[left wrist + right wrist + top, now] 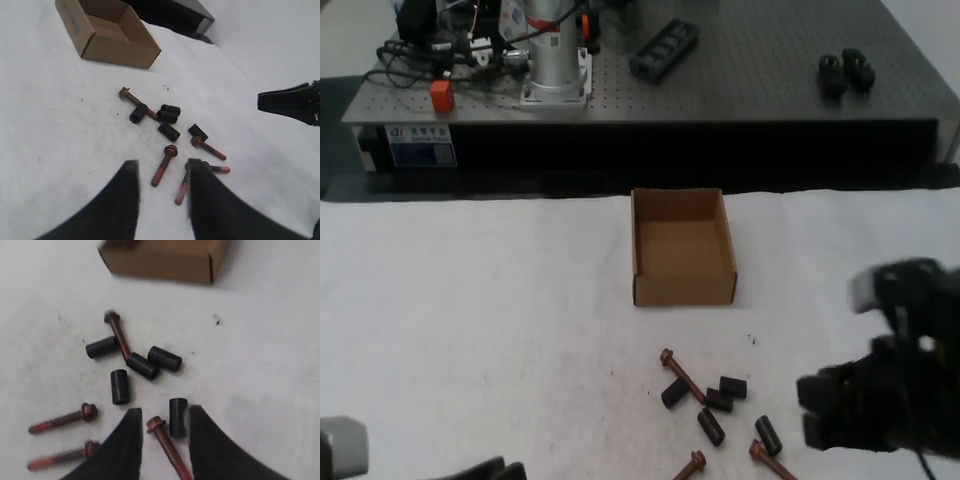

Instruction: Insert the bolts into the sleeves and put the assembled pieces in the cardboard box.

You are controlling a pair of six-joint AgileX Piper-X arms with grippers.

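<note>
Right pincer (pixel 165 412) (spread) above bolt (pixel 166 444)

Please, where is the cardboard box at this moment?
In the high view the cardboard box stands open near the middle of the white surface. It is apart from the scattered bolts and sleeves, on their far side.

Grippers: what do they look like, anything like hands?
Not hand-like. The left gripper and right gripper each have two plain black fingers, broad at the base and narrowing to blunt tips. In the high view the right arm is black with a pale grey patch.
</note>
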